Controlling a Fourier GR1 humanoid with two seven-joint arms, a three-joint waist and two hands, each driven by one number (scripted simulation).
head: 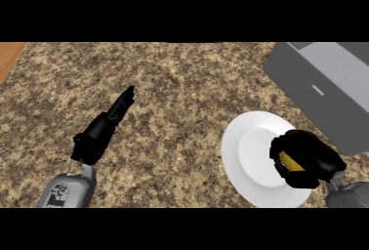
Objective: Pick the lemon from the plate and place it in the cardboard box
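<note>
Over on the right side of the counter, your right hand (306, 158) is sitting on the white plate (249, 151) with its fingers curled around the lemon (290, 161), so all you can see of it is a sliver of yellow peeking out between the black fingers. Looks like the grab is done or nearly done, but whether the lemon is off the plate yet, can't tell from this angle, and its long axis is hidden too. What matters for your next move: the box (328, 83), which looks grey here rather than cardboard brown, sits up and to the right of that hand, just beside the plate's far edge, so the carry is short and goes away from you. I'd guess you want to lift first so you clear the near wall of the box instead of bumping it. Your left hand (108, 127) is well apart on the left over the speckled countertop (180, 88), fingers straight and pressed together, holding nothing, so it's not in the way.
</note>
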